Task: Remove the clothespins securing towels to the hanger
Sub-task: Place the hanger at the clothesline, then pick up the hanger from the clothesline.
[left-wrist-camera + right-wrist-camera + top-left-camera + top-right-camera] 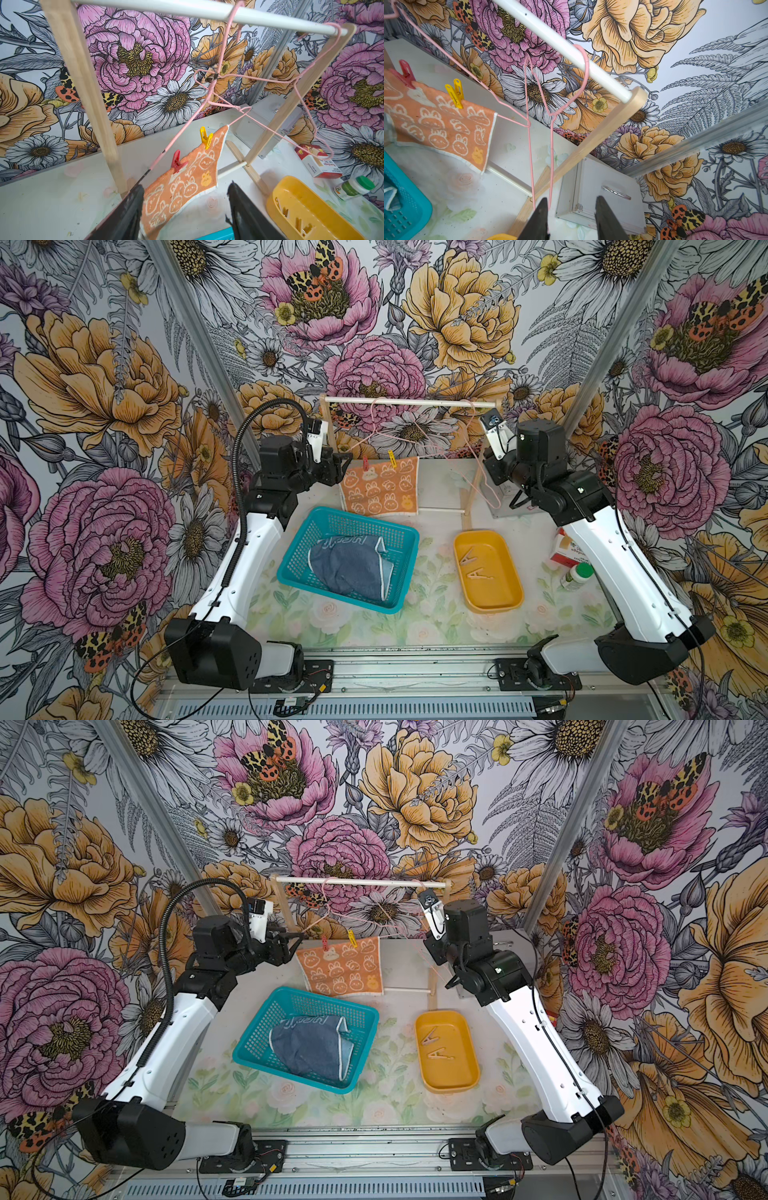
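My left gripper (185,186) stands with jaws apart at the orange towel's (199,168) nine o'clock edge; I'd ease it toward three o'clock, square on the red clothespin (177,162), and pinch its tails fully before lifting it off the hanger (158,159). The yellow clothespin (205,138) sits just past it, again at three o'clock. My right gripper (572,198), jaws apart and empty, could steady the hanger's three o'clock end.

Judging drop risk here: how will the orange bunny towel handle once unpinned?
Probably floppy: the orange towel hangs limp from the pink hanger. Likely light, since just the red peg and yellow peg hold it. It may slide off once unpinned.
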Robot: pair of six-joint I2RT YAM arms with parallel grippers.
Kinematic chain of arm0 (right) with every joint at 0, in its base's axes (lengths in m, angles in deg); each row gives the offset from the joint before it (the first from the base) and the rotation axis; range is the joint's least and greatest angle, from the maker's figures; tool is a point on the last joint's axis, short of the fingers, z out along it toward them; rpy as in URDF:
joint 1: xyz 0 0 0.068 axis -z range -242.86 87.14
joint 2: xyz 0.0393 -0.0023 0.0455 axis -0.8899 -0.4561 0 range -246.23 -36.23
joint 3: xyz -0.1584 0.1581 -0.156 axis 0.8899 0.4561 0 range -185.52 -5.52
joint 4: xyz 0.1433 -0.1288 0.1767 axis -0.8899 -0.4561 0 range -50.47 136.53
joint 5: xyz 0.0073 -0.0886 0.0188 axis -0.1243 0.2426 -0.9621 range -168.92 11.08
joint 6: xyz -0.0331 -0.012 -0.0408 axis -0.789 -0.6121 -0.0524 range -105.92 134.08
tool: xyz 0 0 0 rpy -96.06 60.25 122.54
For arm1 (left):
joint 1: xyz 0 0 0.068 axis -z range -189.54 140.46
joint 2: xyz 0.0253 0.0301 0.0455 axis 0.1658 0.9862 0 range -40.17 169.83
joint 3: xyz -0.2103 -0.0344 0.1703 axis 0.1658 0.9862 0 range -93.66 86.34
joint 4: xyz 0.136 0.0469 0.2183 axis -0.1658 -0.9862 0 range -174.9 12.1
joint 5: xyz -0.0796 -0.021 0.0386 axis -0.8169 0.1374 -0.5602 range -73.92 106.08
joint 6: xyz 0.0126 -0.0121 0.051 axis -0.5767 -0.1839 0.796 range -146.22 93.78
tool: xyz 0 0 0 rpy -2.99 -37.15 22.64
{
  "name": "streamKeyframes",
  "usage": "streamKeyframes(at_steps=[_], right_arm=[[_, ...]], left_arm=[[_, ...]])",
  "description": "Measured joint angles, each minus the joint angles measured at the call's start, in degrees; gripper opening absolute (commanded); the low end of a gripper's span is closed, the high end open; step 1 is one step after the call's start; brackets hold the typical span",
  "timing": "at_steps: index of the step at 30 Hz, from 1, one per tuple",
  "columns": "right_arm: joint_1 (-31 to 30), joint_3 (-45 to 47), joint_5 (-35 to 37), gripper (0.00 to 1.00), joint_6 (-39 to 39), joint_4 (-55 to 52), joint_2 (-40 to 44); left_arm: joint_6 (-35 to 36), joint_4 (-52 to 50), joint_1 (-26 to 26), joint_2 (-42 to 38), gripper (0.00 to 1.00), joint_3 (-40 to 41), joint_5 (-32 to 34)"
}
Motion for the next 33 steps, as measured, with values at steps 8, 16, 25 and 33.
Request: streamKeyframes(at_steps=[8, 16, 25, 33], right_arm=[[-0.1, 4.1, -6.3, 0.40, 1.3, 2.4, 4.5], [-0.3, 5.6, -9.8, 0.39, 1.3, 3.5, 5.7], [-0.3, 5.7, -11.6, 0.39, 1.3, 4.3, 5.5], [-0.3, 5.7, -12.1, 0.39, 1.3, 4.5, 5.1]], left_arm=[[8.5, -0.1, 1.4, 7.9, 0.75, -5.9, -9.5], [13.7, -0.1, 1.4, 14.6, 0.75, -15.0, -10.7], [16.5, -1.2, 1.4, 21.9, 0.69, -21.1, -10.9], [17.9, -2.7, 1.1, 24.8, 0.54, -23.1, -12.9]])
